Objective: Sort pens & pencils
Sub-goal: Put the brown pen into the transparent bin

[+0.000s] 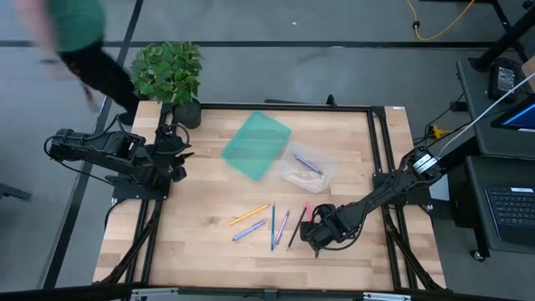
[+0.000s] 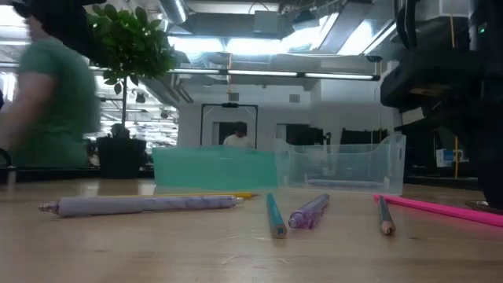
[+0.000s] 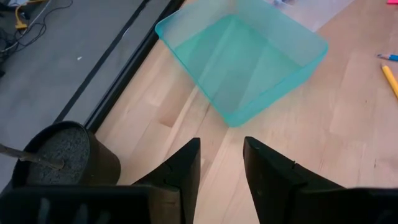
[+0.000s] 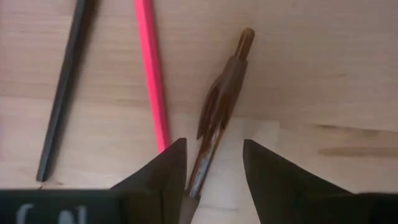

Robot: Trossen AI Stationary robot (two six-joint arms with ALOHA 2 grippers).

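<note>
Right pincer (image 4: 211, 168) astride brown pen (image 4: 217, 118), seemingly ungripped

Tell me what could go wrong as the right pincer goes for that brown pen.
The right pincer straddles the thin brown pen, but the pink pencil lies right beside one finger, so closing might nudge or catch it too. The grip looks near the pen's middle, but it may still tilt when lifted.
</note>
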